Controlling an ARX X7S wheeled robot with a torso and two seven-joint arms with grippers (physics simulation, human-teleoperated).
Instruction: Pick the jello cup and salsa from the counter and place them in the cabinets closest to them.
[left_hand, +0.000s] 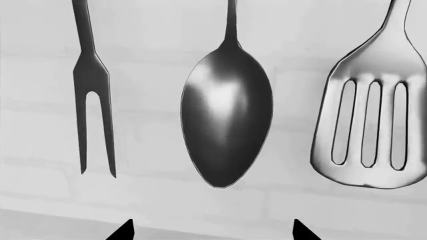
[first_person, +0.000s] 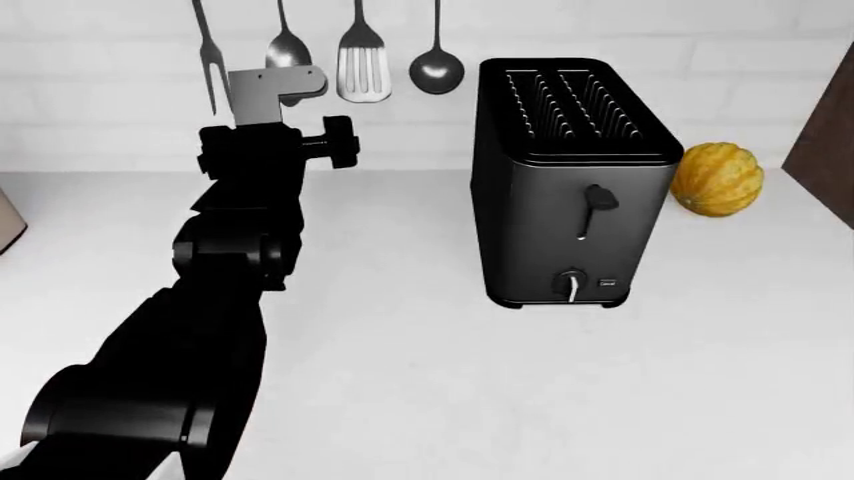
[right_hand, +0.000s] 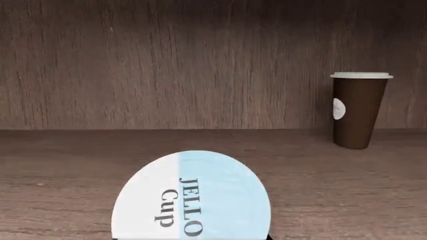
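Left tool (left_hand: 212, 231) of mine points at the wall, where a fork (left_hand: 92, 90), a spoon (left_hand: 227, 117) and a slotted spatula (left_hand: 373, 120) hang; its tips stand apart with nothing between them. On the counter (first_person: 427, 380) I see a toaster (first_person: 567, 190) and a gourd (first_person: 717, 178), no salsa. Right tool is barely in view, its tips to either side of the jello cup, so I cannot tell whether it grips it. The jello cup (right_hand: 192, 197) is in front of a wooden cabinet shelf (right_hand: 67, 165) near a coffee cup (right_hand: 360, 110). I judge half the task nearly done; salsa remains.
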